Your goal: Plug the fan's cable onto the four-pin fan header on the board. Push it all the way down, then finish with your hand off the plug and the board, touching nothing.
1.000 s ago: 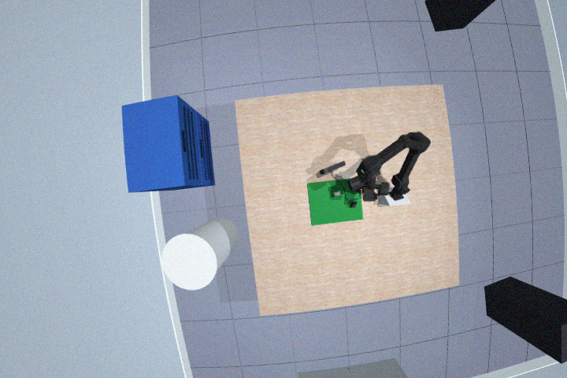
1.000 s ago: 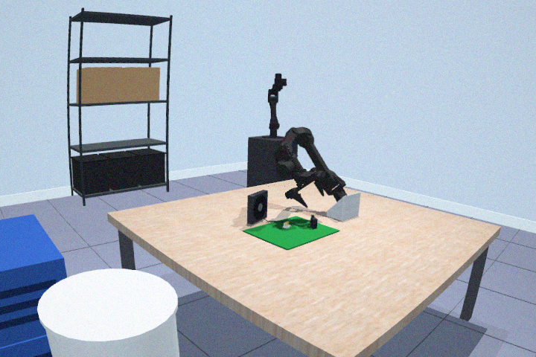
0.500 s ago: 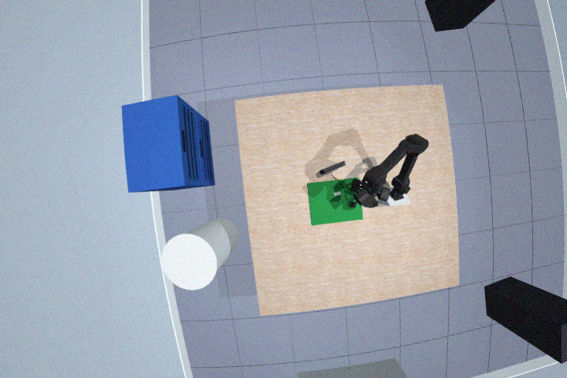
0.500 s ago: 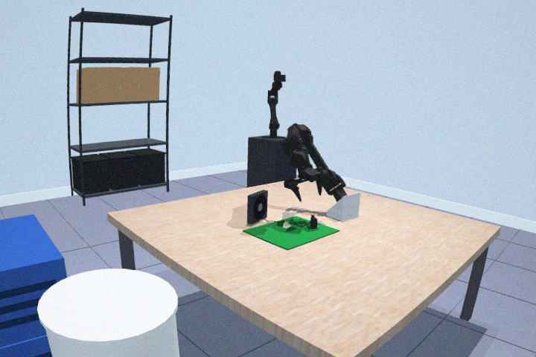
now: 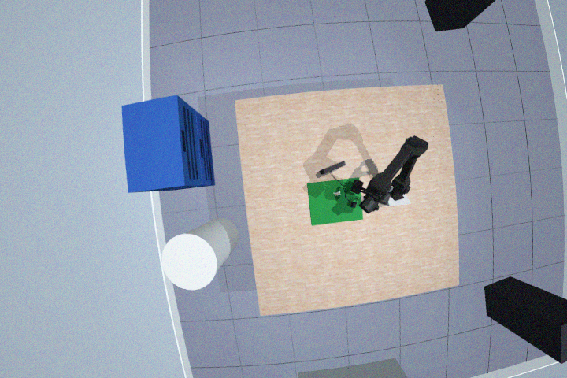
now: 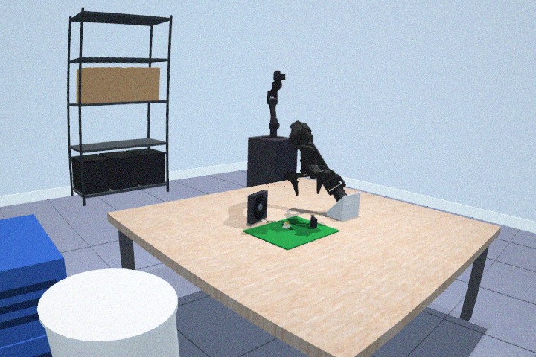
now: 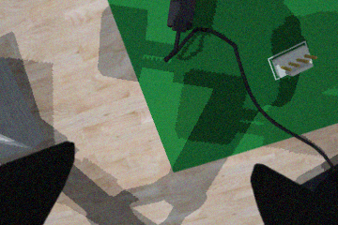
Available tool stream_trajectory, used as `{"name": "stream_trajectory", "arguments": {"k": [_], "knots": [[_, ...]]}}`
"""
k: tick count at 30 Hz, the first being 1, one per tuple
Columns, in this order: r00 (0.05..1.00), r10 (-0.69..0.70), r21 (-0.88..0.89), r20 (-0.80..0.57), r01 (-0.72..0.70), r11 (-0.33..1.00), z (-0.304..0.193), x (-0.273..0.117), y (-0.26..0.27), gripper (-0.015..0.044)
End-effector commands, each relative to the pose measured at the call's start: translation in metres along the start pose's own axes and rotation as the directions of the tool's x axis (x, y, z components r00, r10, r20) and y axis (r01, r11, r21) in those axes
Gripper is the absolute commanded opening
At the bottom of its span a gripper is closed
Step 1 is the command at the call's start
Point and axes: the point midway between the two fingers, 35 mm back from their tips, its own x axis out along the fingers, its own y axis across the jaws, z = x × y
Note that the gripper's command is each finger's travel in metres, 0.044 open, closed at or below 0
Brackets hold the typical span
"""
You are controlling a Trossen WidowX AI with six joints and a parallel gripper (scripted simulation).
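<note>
The green board [image 5: 324,216] [image 6: 287,243] [image 7: 162,96] lies flat on the table. The white four-pin header [image 5: 336,193] [image 6: 286,225] [image 7: 291,61] shows bare gold pins in the wrist view. The black plug [image 5: 352,203] [image 6: 313,222] [image 7: 181,14] stands on the board, apart from the header, toward the arm's side. Its thin black cable [image 7: 247,84] curves across the board to the black fan [image 5: 331,168] [image 6: 257,207], which stands upright behind the board. My gripper [image 6: 307,193] [image 7: 166,161] is wide open and empty, above the table and the board's near corner, touching neither.
A pale wedge-shaped block [image 5: 400,199] [image 6: 349,208] stands on the wooden table [image 5: 293,276] [image 6: 361,285] at the arm's base. A white cylinder [image 5: 189,261] [image 6: 108,305] and a blue cabinet [image 5: 153,146] [image 6: 16,244] stand off the table.
</note>
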Motion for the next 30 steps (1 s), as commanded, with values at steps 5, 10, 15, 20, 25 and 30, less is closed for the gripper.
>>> {"name": "stream_trajectory", "arguments": {"k": [5,10,15,20,25,30], "knots": [[1.000,-0.029,0.002,-0.004,0.029,1.000,0.060,-0.032,0.000,0.0440],[0.999,-0.046,0.004,-0.008,0.046,0.999,0.088,-0.044,0.006,0.0440],[0.999,-0.046,0.004,-0.007,0.046,0.999,0.090,-0.031,0.004,0.0440],[0.999,-0.048,0.005,-0.006,0.048,0.999,0.091,0.023,0.000,0.0440],[0.999,-0.049,0.006,-0.010,0.049,0.999,0.087,0.056,0.001,0.0440],[0.999,-0.049,0.006,-0.010,0.049,0.999,0.087,0.056,0.001,0.0440]]}}
